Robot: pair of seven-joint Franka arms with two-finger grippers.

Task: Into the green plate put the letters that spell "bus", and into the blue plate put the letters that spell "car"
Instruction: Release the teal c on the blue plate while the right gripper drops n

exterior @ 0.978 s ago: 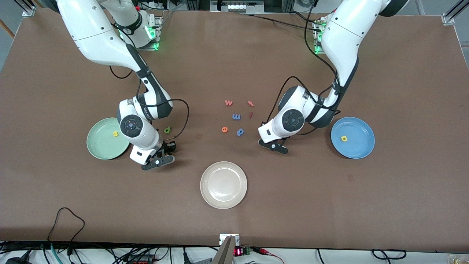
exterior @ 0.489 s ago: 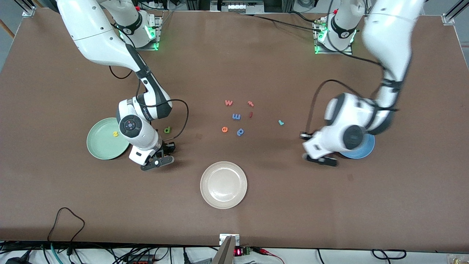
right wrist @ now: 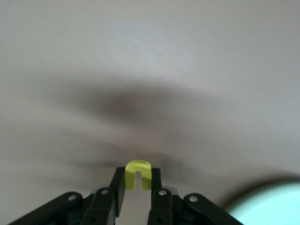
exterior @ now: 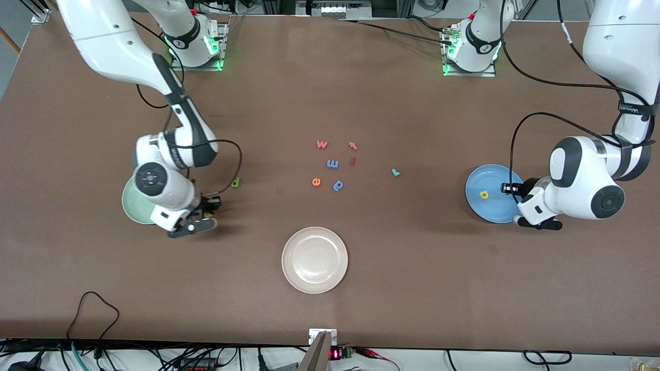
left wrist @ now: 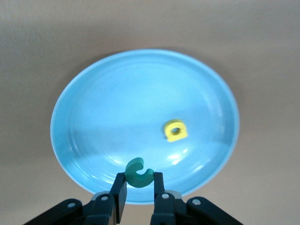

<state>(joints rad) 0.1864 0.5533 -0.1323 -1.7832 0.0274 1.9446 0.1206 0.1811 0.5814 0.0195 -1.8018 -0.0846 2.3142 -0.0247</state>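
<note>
The left gripper [left wrist: 139, 194], clenched on the teal c [left wrist: 138, 172], hangs over the blue plate; released there, the c should land in the plate. The right gripper [right wrist: 137, 197] grips the yellow u [right wrist: 138, 174] beside the green plate [exterior: 130, 205].

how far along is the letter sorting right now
Done: the yellow a lies in the blue plate. In hand: the left gripper holds the teal c over that plate; the right gripper holds the yellow u beside the green plate. Left: the teal r and the olive b lie on the table. The arm hides most of the green plate.
</note>
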